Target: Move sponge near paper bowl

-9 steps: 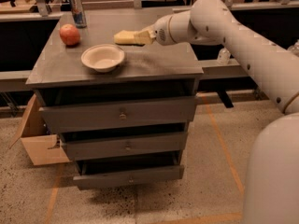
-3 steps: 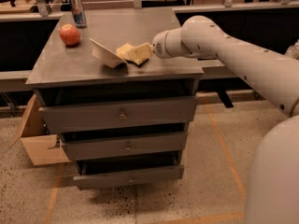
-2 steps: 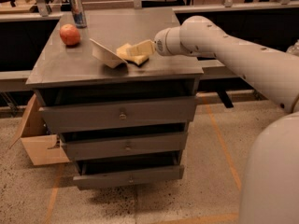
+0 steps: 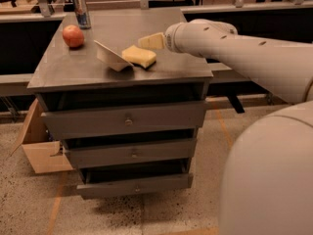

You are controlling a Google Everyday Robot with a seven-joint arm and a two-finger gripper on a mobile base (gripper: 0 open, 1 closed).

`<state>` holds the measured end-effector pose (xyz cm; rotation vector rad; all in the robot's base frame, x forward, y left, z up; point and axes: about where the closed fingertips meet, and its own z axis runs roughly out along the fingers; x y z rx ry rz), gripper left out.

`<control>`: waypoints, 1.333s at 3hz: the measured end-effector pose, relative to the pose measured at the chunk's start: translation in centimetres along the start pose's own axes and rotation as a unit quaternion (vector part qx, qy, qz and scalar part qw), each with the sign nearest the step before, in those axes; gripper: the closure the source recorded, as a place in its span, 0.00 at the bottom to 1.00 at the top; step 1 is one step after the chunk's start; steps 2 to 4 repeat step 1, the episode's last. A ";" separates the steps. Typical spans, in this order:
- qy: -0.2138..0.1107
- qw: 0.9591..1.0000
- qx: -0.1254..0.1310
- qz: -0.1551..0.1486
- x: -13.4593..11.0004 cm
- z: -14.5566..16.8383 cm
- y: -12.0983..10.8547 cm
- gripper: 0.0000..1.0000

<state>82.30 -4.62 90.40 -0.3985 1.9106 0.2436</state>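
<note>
The pincer hangs at upper centre of the frame, just above and behind the sponge and apart from it; whether it is released or clenched I cannot tell. The bench carries everything. The paper bowl sits tilted left of centre, with the sponge lying flat against its right edge. A red apple rests upper left, well apart. The placing looks done, so the pincer should lift straight up, brushing neither sponge nor bowl

pale yellow sponge flat against tipped-up paper bowl, claw just behind
</note>
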 end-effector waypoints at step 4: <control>-0.016 0.999 0.024 0.035 -0.4 1.1 0.8 0.00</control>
